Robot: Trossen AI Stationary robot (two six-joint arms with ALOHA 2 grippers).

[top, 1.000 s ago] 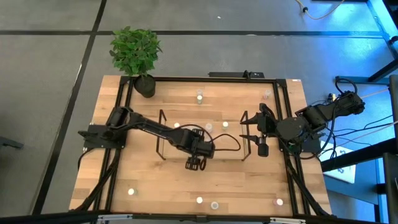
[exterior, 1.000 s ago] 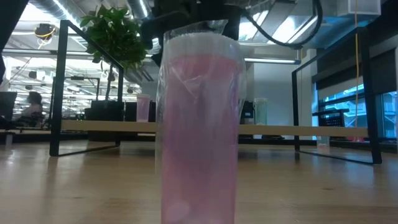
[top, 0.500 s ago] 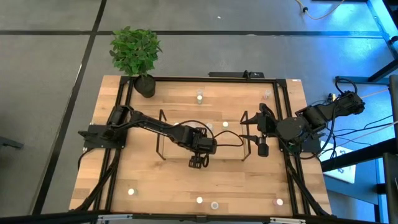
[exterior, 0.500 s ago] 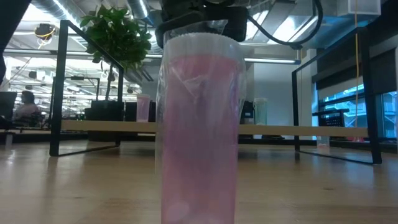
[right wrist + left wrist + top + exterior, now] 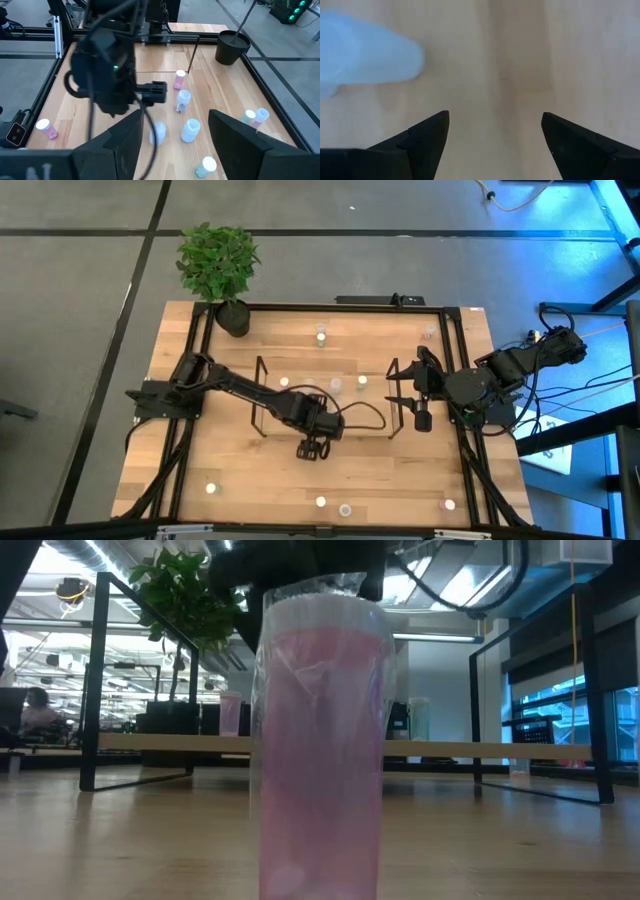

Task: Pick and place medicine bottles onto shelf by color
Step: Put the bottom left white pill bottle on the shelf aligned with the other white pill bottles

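High view: the left arm reaches from the table's (image 5: 200,470) nine o'clock edge across to the centre, elbow bent, its left hand (image 5: 312,448) pointed down at bare wood toward six o'clock of the shelf (image 5: 262,395). Its fingers (image 5: 422,140) stand spread with nothing between them; a pale bottle (image 5: 365,55) lies just beside. The right arm waits folded at three o'clock, its right hand (image 5: 422,420) spread and empty by the shelf's end. Medicine bottles (image 5: 322,334) stand scattered: several inside the shelf, others along the twelve and six o'clock edges.
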